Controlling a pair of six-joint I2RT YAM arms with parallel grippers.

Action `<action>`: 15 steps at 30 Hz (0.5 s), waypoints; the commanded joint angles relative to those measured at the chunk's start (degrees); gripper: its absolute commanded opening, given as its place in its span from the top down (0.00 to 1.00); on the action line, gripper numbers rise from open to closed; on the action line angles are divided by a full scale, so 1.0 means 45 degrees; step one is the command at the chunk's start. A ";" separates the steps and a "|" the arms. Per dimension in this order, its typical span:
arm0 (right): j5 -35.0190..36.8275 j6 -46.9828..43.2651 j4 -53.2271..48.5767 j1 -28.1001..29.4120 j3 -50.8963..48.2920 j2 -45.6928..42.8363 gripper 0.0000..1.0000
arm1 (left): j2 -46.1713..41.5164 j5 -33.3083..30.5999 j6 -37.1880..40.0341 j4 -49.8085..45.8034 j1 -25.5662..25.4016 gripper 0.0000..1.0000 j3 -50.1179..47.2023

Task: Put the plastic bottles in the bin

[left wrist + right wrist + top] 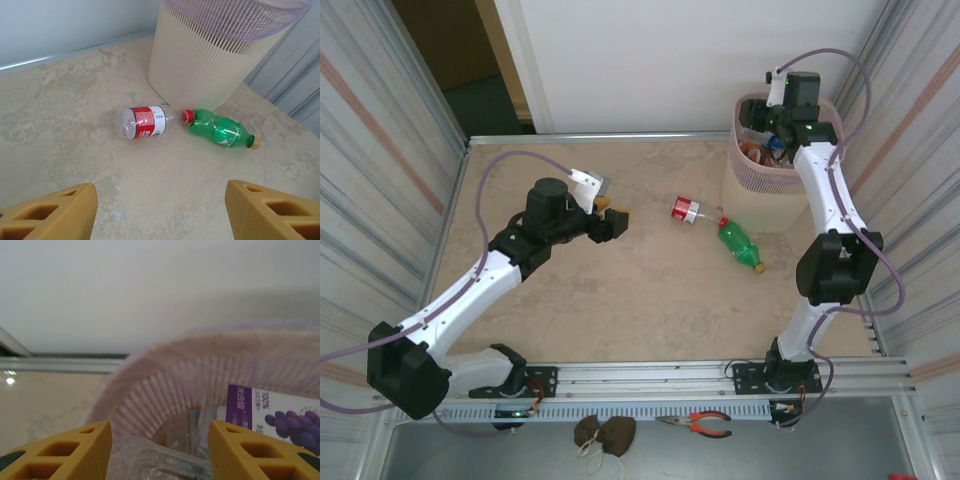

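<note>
The left gripper (160,192) hangs with fingers wide apart, nothing between them. Ahead of it, slightly left, the clear bottle (141,122) lies on its side, its red cap touching the base of the green bottle (220,130), ahead and to the right. Both lie just short of the bin (200,70), straight beyond them. The clear one looks the next pick. It lies along the line the fingers close on, so turn the wrist a quarter, come down over the label, close across the body, and lift straight so the green one is not set rolling. The right gripper (160,427) hangs over the bin's rim, fingers apart. Clear plastic (150,465) shows low between them, and I cannot tell whether it is gripped or lies in the bin. Release only well inside the rim.
</note>
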 commanded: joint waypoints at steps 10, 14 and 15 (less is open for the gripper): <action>0.1658 -0.0970 -0.0435 -0.0688 -0.3019 -0.1079 0.47 | 0.0043 0.0049 -0.0111 0.0313 0.0088 0.32 0.0298; 0.1313 -0.0762 -0.0441 -0.1022 -0.3251 -0.1432 0.47 | 0.0099 0.0111 -0.0158 0.0356 0.0079 0.32 0.0327; 0.1283 -0.0736 -0.0321 -0.1112 -0.3360 -0.1573 0.47 | 0.0093 0.0108 -0.0170 0.0362 0.0081 0.32 0.0313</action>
